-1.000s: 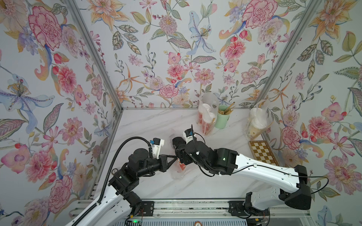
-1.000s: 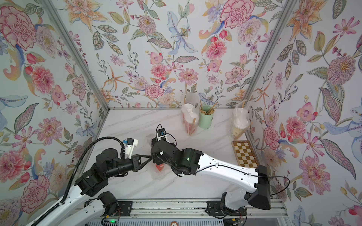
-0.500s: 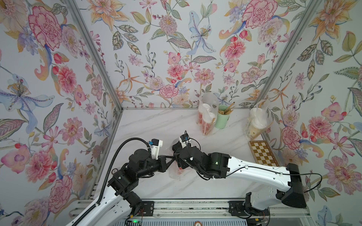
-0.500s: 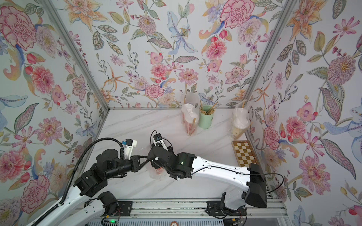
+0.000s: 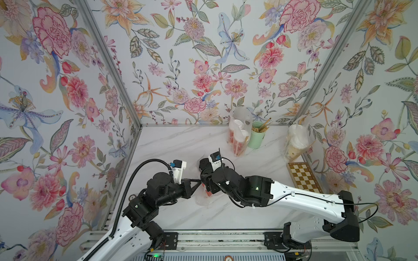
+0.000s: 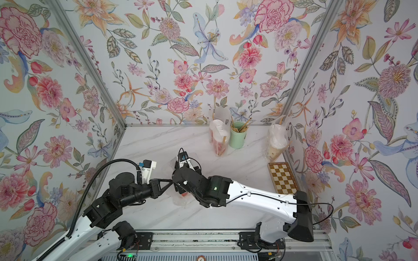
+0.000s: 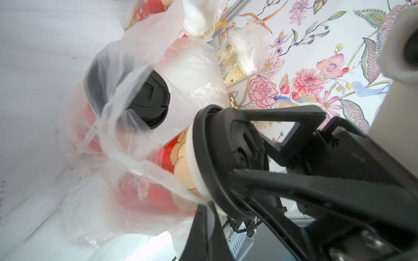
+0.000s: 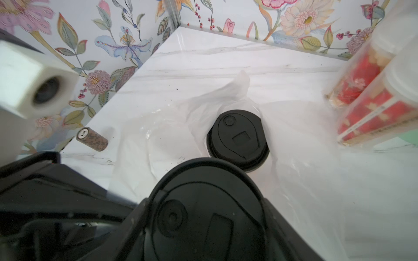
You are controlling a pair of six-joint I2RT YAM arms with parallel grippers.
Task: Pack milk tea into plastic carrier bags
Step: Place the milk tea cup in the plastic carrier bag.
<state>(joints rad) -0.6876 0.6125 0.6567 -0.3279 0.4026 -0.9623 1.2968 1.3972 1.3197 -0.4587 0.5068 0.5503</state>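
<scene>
My right gripper (image 8: 204, 210) is shut on a red printed milk tea cup (image 7: 178, 158) by its black lid (image 8: 199, 226), and holds it at the mouth of a transparent plastic carrier bag (image 8: 158, 146) near the table's front. A second black-lidded cup (image 8: 238, 137) stands inside that bag. My left gripper (image 7: 204, 219) is shut on the bag's edge film beside the held cup. In both top views the left gripper (image 5: 198, 180) (image 6: 170, 180) meets the right gripper (image 5: 207, 184) over the bag (image 5: 202, 202), and red cup wall (image 6: 183, 193) shows under the right wrist.
At the back stand a packed bag of two red cups (image 5: 237, 137), a mint-green cup of straws (image 5: 256, 137) and a packed bag of pale cups (image 5: 296, 142). A checkerboard (image 5: 304, 177) lies at the right. A small brown cylinder (image 8: 92, 139) lies near the left wall.
My right arm has kept the held cup in nearly the same place at the bag. The left gripper has kept its hold on the bag edge and hardly moved.
</scene>
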